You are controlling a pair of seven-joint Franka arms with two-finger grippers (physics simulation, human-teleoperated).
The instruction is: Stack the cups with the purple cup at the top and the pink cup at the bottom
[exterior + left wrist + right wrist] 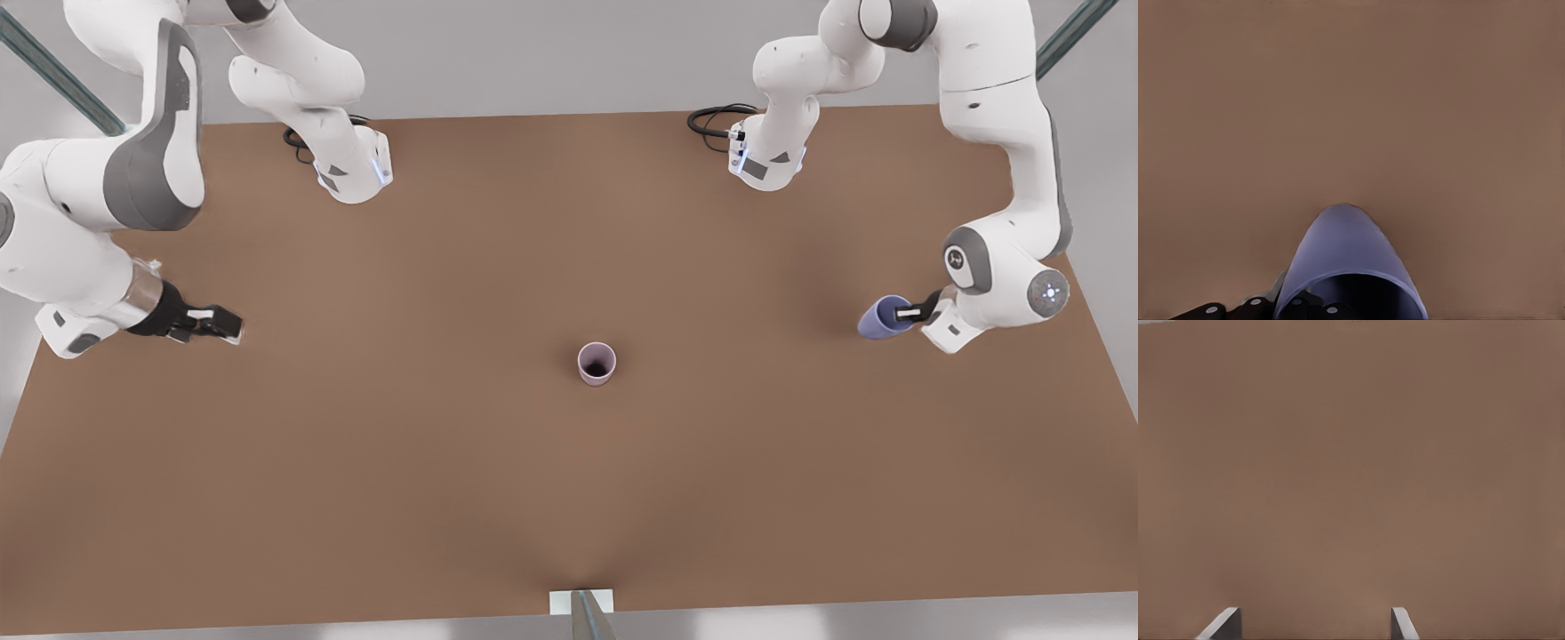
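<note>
**Purple cup held, pink cup waiting mid-table**

The left gripper [909,312], at the front view's right, is clamped on the purple cup [883,317] by its rim, the cup tilted on its side above the table [444,444]. The pink cup [596,364] stands upright near the table's middle, mouth up, well apart, ready as the base. The right gripper [222,324] waits at the front view's left, fingers spread and empty.

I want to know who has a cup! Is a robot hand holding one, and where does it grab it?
Yes. The left end effector holds the purple cup by its rim, one finger inside the mouth. The right end effector is open, holding nothing. The pink cup stands alone.
</note>
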